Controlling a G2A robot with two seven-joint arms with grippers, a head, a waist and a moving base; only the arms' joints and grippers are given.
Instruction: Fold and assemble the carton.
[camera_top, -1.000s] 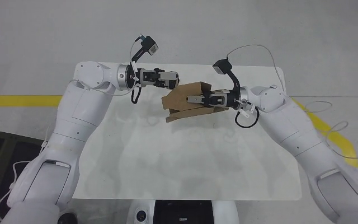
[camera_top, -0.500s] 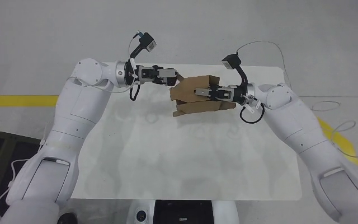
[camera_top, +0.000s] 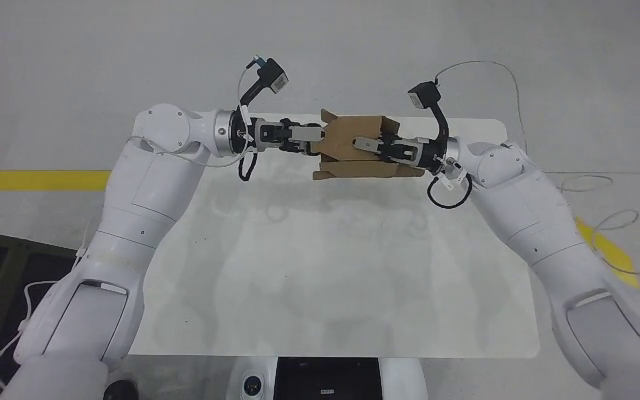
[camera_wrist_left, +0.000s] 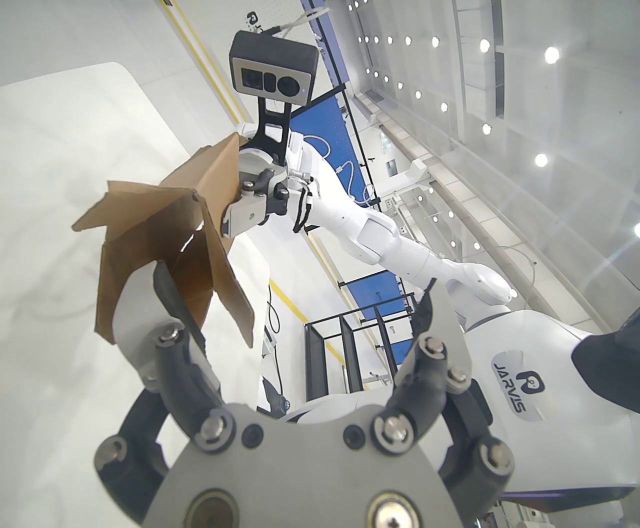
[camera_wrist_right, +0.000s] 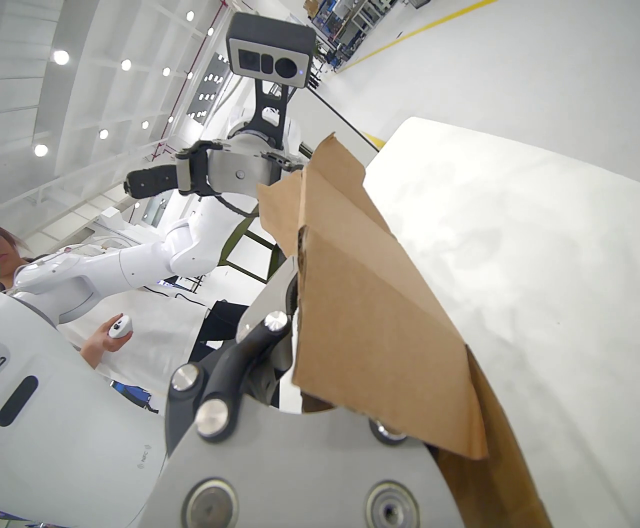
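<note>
The right arm has carried the carton (camera_top: 352, 143) from nearer the middle of the tabletop (camera_top: 330, 290) to its far edge, and its long side now runs along that edge. The right claw (camera_top: 364, 148) is closed on one brown wall of the half-folded carton and holds it above the tabletop; in the right wrist view one finger presses against the panel. The left claw (camera_wrist_left: 295, 282) is wide open at the carton's other end. One of its fingers (camera_wrist_left: 167, 295) touches a loose flap (camera_wrist_left: 227, 280), and the other is well apart from the cardboard. The end flaps splay outward.
</note>
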